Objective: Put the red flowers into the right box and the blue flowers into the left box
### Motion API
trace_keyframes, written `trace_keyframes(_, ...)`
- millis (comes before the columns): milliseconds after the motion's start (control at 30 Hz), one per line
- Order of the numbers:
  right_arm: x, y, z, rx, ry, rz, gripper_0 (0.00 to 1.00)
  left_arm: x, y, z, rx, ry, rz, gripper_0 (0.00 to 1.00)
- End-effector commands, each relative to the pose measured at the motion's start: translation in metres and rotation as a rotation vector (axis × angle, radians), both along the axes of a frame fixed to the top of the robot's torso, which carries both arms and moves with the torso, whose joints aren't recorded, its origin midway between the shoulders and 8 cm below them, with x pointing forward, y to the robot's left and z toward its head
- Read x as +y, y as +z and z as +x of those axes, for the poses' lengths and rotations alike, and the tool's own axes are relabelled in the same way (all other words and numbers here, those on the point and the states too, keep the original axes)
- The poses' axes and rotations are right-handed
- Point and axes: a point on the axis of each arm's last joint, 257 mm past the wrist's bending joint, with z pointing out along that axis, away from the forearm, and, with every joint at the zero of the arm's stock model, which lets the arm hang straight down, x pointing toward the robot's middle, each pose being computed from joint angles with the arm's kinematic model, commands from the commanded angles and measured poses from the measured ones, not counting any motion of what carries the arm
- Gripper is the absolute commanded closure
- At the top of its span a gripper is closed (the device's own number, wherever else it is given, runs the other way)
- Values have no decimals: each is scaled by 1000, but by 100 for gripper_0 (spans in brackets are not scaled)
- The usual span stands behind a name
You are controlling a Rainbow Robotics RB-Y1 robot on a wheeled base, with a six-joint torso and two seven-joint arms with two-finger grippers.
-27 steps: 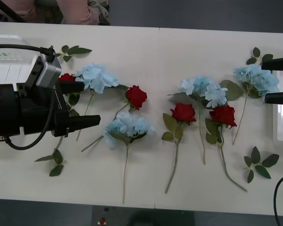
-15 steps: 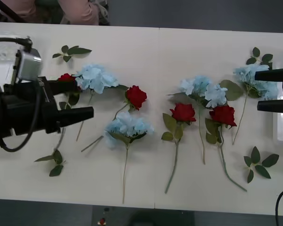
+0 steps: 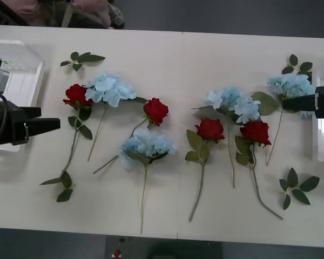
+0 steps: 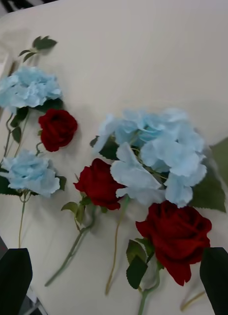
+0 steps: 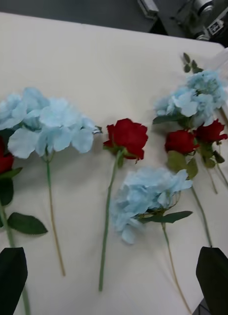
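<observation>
The left arm has pulled back toward the desk's edge since the earlier frames, uncovering the leftmost rose. Four red flowers (image 3: 156, 110) and four blue flowers (image 3: 110, 88) lie loose across the cream desk (image 3: 167, 54), stems pointing toward six o'clock. None is in a tray. From the central rose, one blue cluster sits at ten o'clock and another at six o'clock. At nine o'clock on the desk lies the left box (image 3: 27, 70), with the left gripper (image 3: 43, 120) in front of it, black fingers apart and empty. At three o'clock, the right box (image 3: 319, 135) shows partly, and the right gripper (image 3: 299, 102) hovers over the far-right blue cluster, fingers spread, holding nothing. Loose leaf sprigs (image 3: 297, 189) lie nearby.
</observation>
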Motion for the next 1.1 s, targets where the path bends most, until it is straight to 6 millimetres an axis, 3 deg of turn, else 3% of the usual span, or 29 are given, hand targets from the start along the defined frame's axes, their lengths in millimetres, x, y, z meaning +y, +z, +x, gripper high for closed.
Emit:
trace_keyframes(33,-24,-1,13,138,-206,27,0,32,-9,13,15,54,72,0)
trace_keyframes(200,-48,-29,20,338,-479,71,0,59,-29,30,28,106,141,0)
trace_keyframes(333,-63,-47,28,407,-644,72,0,68,-48,39,43,119,185,0)
trace_keyframes(567,-89,-73,39,388,-786,-55,0,65,-80,62,42,139,224,0)
trace_keyframes(700,-100,-88,37,382,-818,-154,0,73,-94,75,40,155,273,0)
trace_keyframes(1100,-105,-126,65,348,-840,-241,0,46,-104,119,42,142,272,0)
